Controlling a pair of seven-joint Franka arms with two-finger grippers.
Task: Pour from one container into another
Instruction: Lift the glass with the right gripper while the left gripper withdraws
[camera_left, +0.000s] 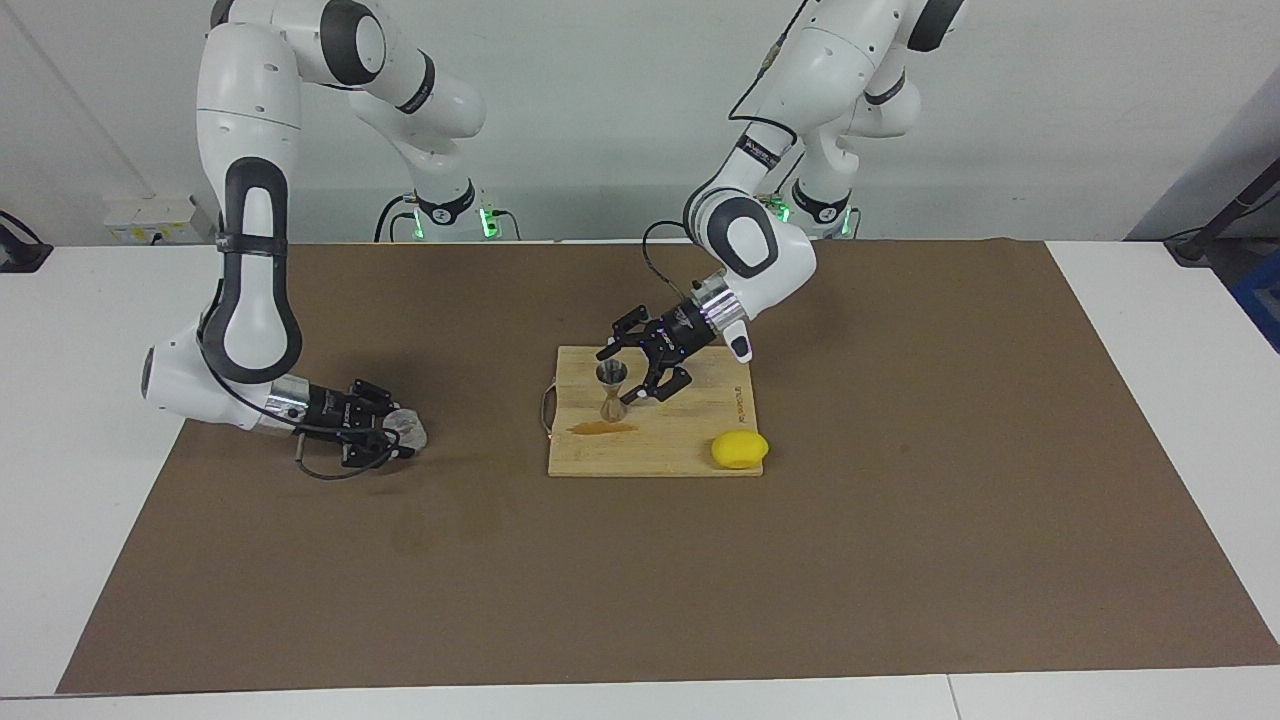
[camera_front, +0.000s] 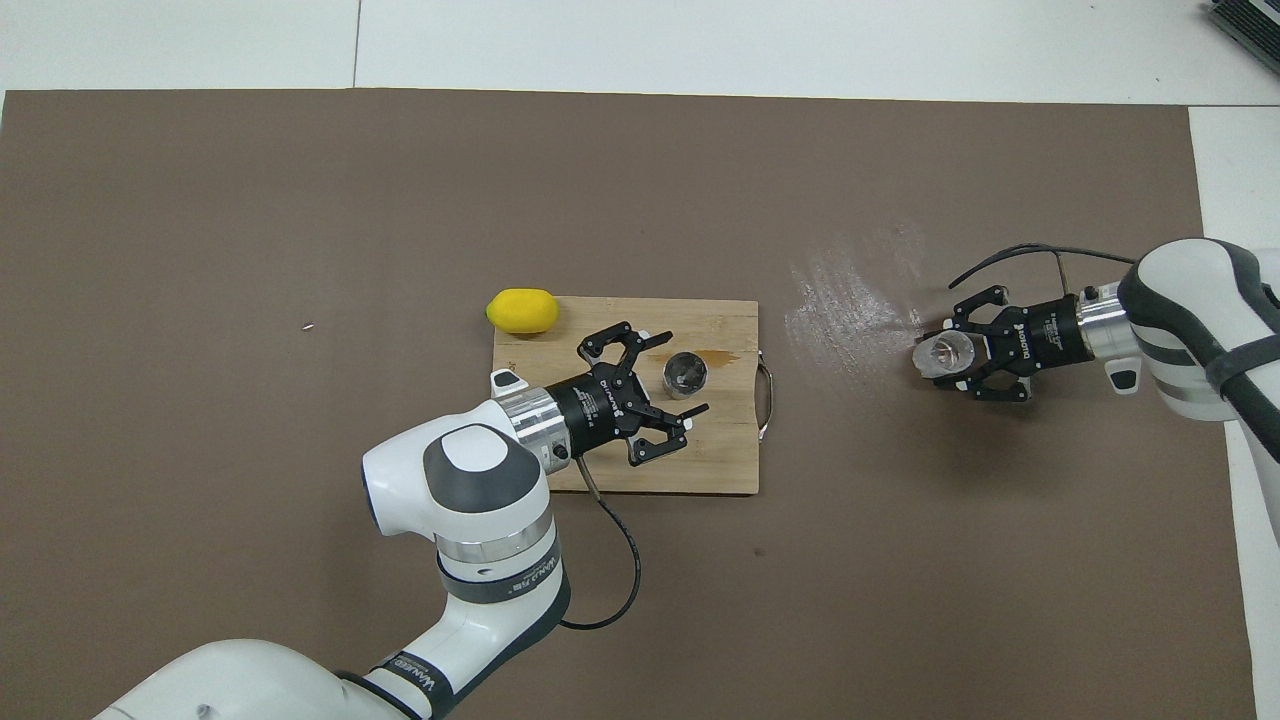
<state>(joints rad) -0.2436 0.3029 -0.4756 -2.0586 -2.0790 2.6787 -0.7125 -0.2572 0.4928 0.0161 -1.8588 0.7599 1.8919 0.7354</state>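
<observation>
On the brown mat toward the right arm's end of the counter, the right gripper is clenched around the small clear cup, holding it low, right at the mat. The cup looks a bit tipped, and I cannot tell if anything is inside it. Near the middle of the counter lies a wooden cutting board, and the shiny steel jigger stands upright on it, at the board's end nearer the right arm. The left gripper sits just beside the jigger with its fingers spread wide, so it is not holding anything. A small brown wet spot is on the board close to the jigger's foot. A yellow lemon rests at the board's corner toward the left arm's end, farther from the robots than the jigger. A shiny wet patch shows on the mat between the board and the cup. I think the job is at an early part: the cup is grabbed, but it is well apart from the jigger. What is left is to lift the cup, carry it over the jigger, and tip it slowly so nothing spills.
</observation>
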